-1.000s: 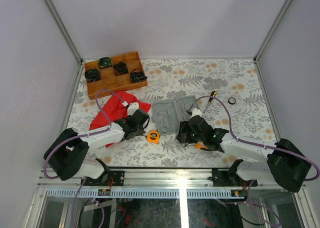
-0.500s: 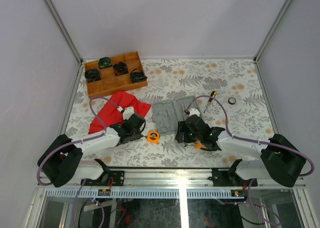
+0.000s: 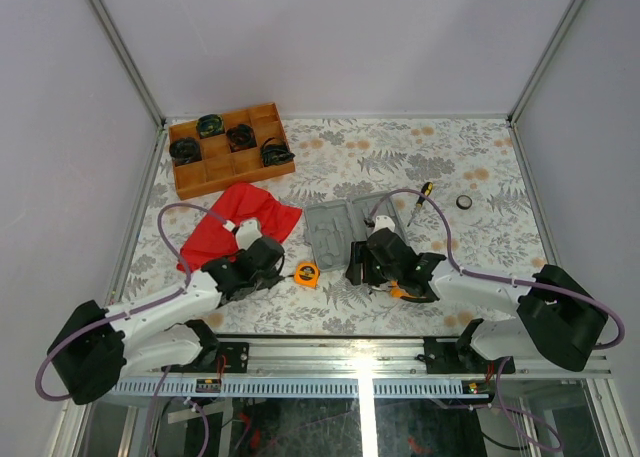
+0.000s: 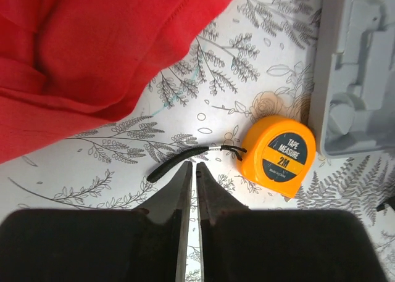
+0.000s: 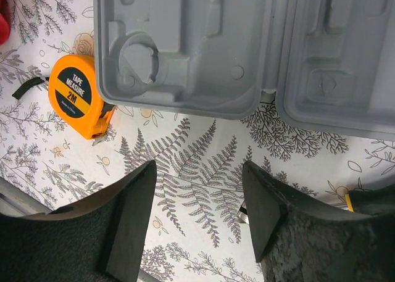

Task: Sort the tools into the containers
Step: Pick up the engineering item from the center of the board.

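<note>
The grey tool case (image 3: 343, 231) lies open with bare moulded recesses (image 5: 203, 44). An orange tape measure (image 3: 307, 273) sits at its near left corner, its black strap (image 4: 179, 161) stretched toward my left gripper (image 3: 286, 269). That gripper (image 4: 191, 166) is shut and holds nothing, its tips just short of the strap. My right gripper (image 3: 362, 274) hovers open (image 5: 199, 171) over bare cloth just in front of the case. An orange tool (image 3: 400, 291) is mostly hidden under the right arm. A black-and-yellow screwdriver (image 3: 420, 197) lies right of the case.
A red cloth (image 3: 235, 222) lies left of the case (image 4: 92, 53). The wooden tray (image 3: 232, 147) with black coiled bundles stands at the far left. A small black ring (image 3: 464, 202) lies at the right. White walls enclose the table.
My left arm has swung down and to the left, uncovering more of the red cloth, and its gripper has risen a little. The right gripper has edged left.
</note>
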You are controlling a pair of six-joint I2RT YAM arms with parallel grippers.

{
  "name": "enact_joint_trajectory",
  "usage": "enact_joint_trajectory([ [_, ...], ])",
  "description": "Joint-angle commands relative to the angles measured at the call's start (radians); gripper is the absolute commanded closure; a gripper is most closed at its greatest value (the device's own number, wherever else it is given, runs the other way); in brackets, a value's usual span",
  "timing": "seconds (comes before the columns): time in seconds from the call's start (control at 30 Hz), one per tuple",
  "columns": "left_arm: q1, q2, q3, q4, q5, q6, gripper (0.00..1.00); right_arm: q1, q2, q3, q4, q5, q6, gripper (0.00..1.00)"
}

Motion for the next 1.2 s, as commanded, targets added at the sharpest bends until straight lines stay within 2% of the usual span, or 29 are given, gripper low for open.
enact_joint_trajectory([
  [0.0,-0.003,-0.064,0.072,-0.099,-0.112,0.005,0.95,0.011,-0.008,0.045,0.022,0.021,-0.003,0.35],
  [0.2,-0.002,-0.105,0.154,-0.173,-0.23,0.016,0.94,0.015,-0.011,0.11,0.003,-0.004,-0.079,0.34],
  [0.33,0.011,-0.154,0.176,-0.174,-0.256,0.03,0.85,0.05,0.033,0.209,-0.027,0.007,-0.136,0.32],
  [0.47,0.047,-0.218,0.187,-0.164,-0.242,0.051,0.76,0.102,0.105,0.274,-0.033,0.044,-0.12,0.31],
  [0.57,0.072,-0.285,0.19,-0.151,-0.227,0.07,0.67,0.157,0.156,0.311,-0.037,0.117,-0.042,0.29],
  [0.67,0.085,-0.356,0.19,-0.151,-0.23,0.069,0.54,0.224,0.199,0.345,-0.054,0.229,0.082,0.25],
  [0.77,0.091,-0.409,0.2,-0.173,-0.249,0.067,0.36,0.281,0.241,0.392,-0.098,0.336,0.195,0.22],
  [0.9,0.092,-0.437,0.224,-0.213,-0.282,0.071,0.02,0.345,0.301,0.47,-0.183,0.458,0.347,0.17],
  [1.0,0.094,-0.424,0.246,-0.243,-0.291,0.081,0.0,0.369,0.36,0.543,-0.281,0.515,0.479,0.15],
  [1.17,0.094,-0.381,0.296,-0.284,-0.268,0.104,0.0,0.38,0.499,0.748,-0.549,0.548,0.68,0.14],
])
